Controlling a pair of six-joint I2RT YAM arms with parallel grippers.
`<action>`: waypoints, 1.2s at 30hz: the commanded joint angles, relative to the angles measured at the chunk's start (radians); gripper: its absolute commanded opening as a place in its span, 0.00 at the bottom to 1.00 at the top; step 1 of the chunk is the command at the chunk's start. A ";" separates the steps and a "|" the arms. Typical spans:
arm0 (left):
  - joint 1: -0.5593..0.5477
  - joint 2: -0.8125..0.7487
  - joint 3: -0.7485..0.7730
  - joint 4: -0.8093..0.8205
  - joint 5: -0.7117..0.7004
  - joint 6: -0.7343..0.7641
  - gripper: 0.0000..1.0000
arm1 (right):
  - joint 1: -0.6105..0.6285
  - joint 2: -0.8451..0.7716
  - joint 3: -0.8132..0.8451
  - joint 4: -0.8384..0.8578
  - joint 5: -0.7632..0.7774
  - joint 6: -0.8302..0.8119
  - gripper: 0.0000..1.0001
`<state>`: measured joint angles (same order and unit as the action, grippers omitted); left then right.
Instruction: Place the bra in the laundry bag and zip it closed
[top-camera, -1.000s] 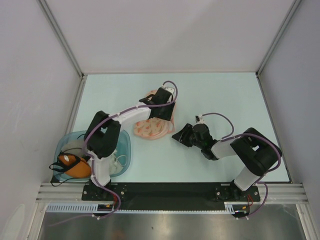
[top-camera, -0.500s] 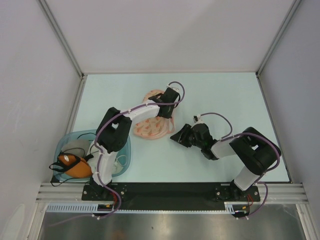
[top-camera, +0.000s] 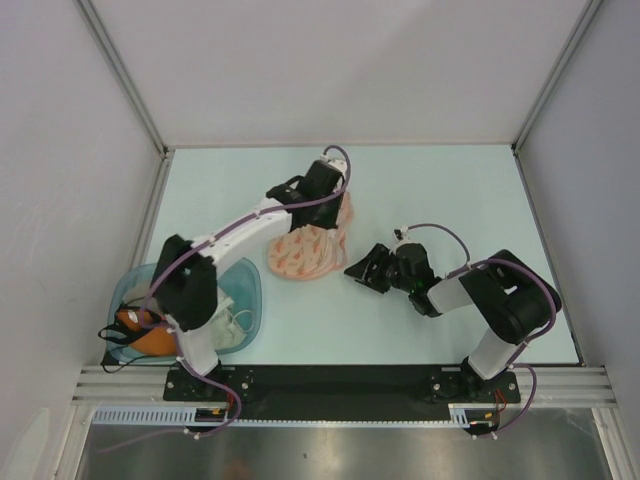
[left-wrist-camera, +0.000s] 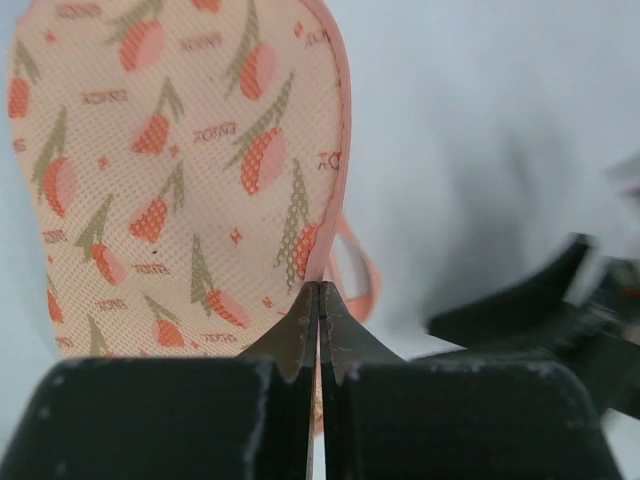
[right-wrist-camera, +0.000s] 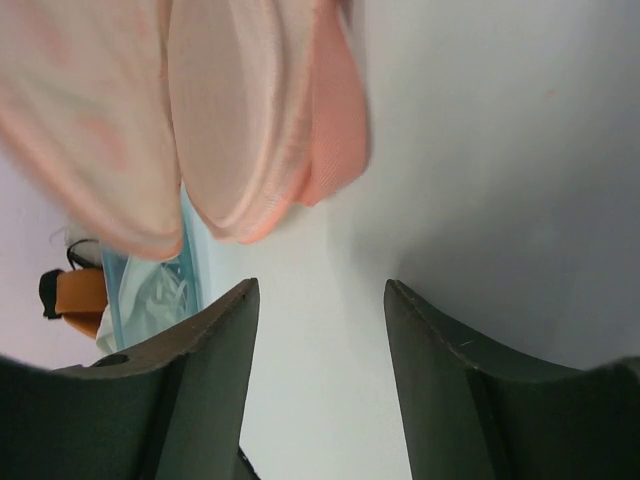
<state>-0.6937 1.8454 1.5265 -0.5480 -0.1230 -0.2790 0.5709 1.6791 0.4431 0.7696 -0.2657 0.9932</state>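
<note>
Peach laundry bag (top-camera: 300, 255) on the bench (top-camera: 450, 190) is pinched at the rim by the fully closed left claw (left-wrist-camera: 318, 300). The right claw (right-wrist-camera: 320, 292) is held part-open, empty. The bra (top-camera: 150, 335) is seen in the teal tub (top-camera: 255, 300). Bag-opening is judged in hand; the bra must be fetched next.

Pale mint surface (top-camera: 450, 190) under soft, even light, plain grey-white walls (top-camera: 340, 70) boxing three sides, aluminium posts (top-camera: 120, 75) framing the far corners.
</note>
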 joint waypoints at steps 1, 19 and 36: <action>0.000 -0.222 -0.057 0.025 0.143 -0.074 0.00 | 0.020 0.002 0.009 0.065 -0.049 -0.027 0.61; 0.059 -0.497 -0.256 0.140 0.371 -0.181 0.00 | 0.072 -0.175 -0.139 -0.031 0.345 0.036 0.00; 0.327 -0.573 -0.253 -0.101 -0.130 -0.104 0.82 | 0.037 -0.610 -0.067 -0.616 0.531 -0.237 0.17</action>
<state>-0.3618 1.4590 1.3106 -0.5877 -0.0513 -0.3439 0.6106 1.0428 0.3035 0.2649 0.2798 0.8440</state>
